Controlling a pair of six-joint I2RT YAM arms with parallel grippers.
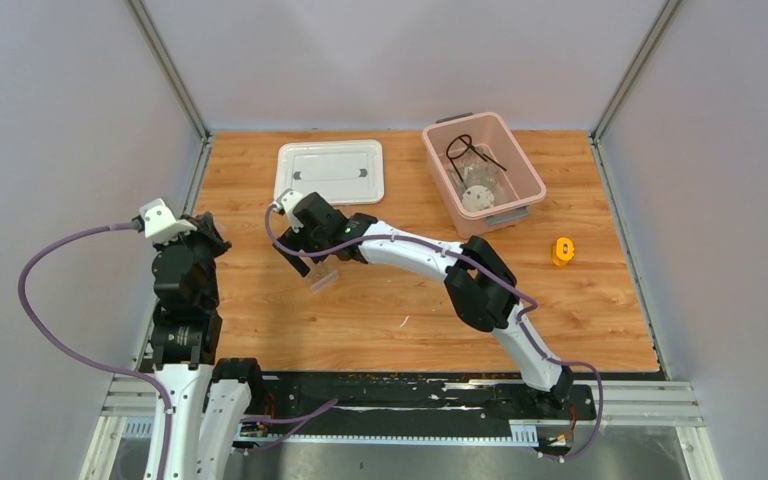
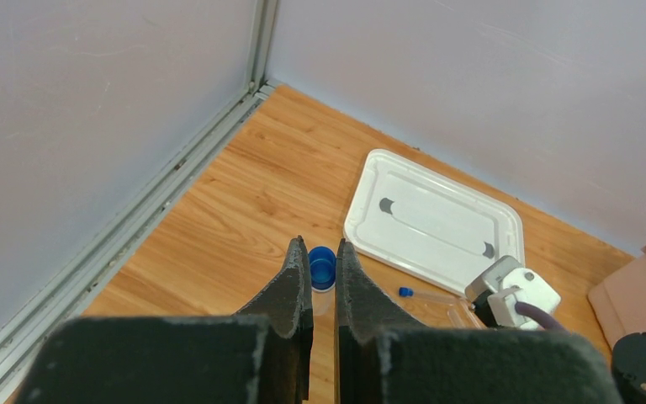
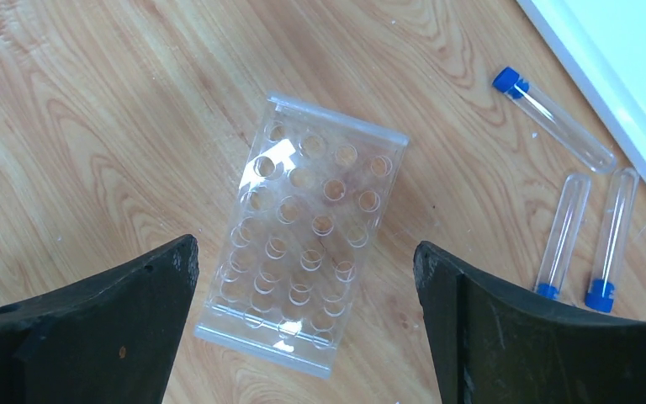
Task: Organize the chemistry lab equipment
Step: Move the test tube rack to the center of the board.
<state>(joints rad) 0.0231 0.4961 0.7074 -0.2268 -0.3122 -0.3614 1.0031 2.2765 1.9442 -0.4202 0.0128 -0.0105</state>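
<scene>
Clear tube rack (image 3: 303, 231): lies flat and skewed on the table (image 1: 380, 320), directly beneath the right jaws, which stand wide open on either side of it and touch nothing.
Handling of the rack: thin moulded plastic with rows of round wells. It is probably light, stiff and slick, so it could skate on the wood or crack under a hard pinch. The long side edges look the surest hold, with the jaws spanning the narrow width.
Left jaws: closed on one blue-capped tube (image 2: 321, 268), seen cap-up between the black fingers (image 2: 290, 286) and held off the table near its left edge.
Loose tubes (image 3: 562, 236): three lie just beside the rack, between it and the lid, two side by side and one apart. They are round, glossy and apt to roll, and are judged best taken across the barrel.
White lid (image 1: 330, 172): a flat, smooth plastic panel with a raised rim.
Pink bin (image 1: 440, 170): at the rear right, holding the black wire ring tripod (image 1: 463, 148) and a clear bag with a white disc (image 1: 478, 195).
Orange object (image 1: 562, 250): small, sitting alone near the bin.
Table surface: glossy wood-grain board.
</scene>
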